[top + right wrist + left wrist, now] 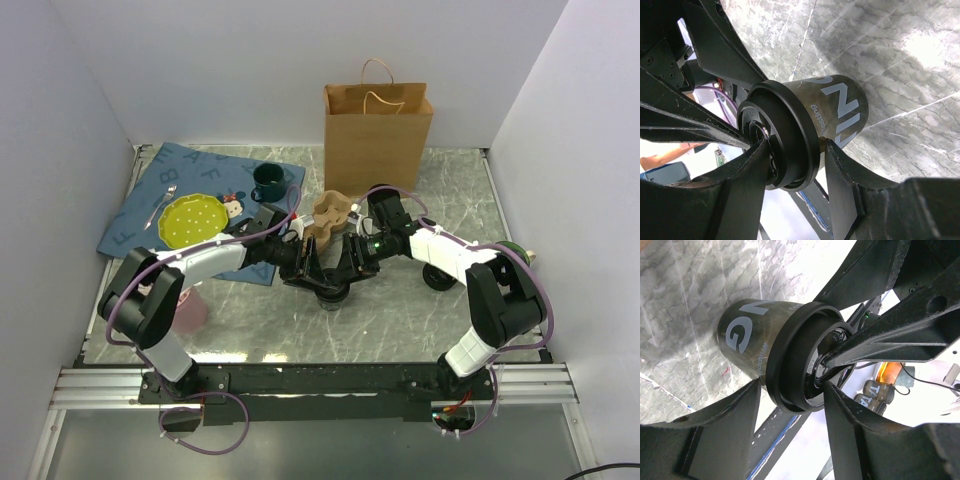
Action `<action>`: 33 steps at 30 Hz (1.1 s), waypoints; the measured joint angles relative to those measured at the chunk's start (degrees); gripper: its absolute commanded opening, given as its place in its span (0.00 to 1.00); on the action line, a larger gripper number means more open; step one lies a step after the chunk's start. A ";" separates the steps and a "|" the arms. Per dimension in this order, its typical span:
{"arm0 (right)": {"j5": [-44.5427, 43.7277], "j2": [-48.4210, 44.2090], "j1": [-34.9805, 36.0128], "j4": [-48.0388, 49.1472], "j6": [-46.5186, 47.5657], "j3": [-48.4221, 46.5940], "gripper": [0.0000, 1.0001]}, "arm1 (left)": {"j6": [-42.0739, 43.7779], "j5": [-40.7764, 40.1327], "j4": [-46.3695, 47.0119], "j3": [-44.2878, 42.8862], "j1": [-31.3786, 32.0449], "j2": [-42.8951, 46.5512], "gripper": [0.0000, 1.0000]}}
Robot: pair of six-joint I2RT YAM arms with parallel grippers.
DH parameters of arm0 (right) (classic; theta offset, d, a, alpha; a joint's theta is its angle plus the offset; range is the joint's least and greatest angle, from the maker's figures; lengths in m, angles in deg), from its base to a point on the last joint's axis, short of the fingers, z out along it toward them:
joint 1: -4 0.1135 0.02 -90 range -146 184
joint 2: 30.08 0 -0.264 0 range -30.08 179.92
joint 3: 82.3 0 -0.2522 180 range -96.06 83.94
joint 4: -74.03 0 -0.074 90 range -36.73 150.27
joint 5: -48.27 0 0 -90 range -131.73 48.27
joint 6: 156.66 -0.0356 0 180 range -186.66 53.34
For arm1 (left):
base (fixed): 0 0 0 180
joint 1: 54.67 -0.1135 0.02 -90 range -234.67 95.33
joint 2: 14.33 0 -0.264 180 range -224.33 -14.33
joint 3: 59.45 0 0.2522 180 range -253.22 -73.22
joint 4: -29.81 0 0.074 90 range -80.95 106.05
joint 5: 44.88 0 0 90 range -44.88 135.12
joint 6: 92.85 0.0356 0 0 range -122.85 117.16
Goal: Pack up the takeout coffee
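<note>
One black lidded paper cup, one brown paper bag at twelve o'clock, one green ceramic mug and one yellow dotted plate at ten, one pink cup at eight.

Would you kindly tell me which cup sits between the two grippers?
The lidded black takeout cup; the green mug on the blue mat and the pink cup stand well away.

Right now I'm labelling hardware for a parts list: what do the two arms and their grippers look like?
The left arm and right arm have white link shells, black joints and looping purple cables. The left gripper and right gripper are black, with long tapering fingers.
</note>
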 measured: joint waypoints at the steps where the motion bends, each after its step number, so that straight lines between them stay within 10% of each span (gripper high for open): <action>1: 0.00 0.00 0.00 0.00 0.02 0.00 0.52 | -0.20 0.13 0.07 0.02 -0.02 -0.09 0.58; 33: -0.55 0.00 -0.07 -0.39 0.83 -0.57 0.50 | -4.55 -0.44 2.73 0.87 -0.55 -0.35 0.58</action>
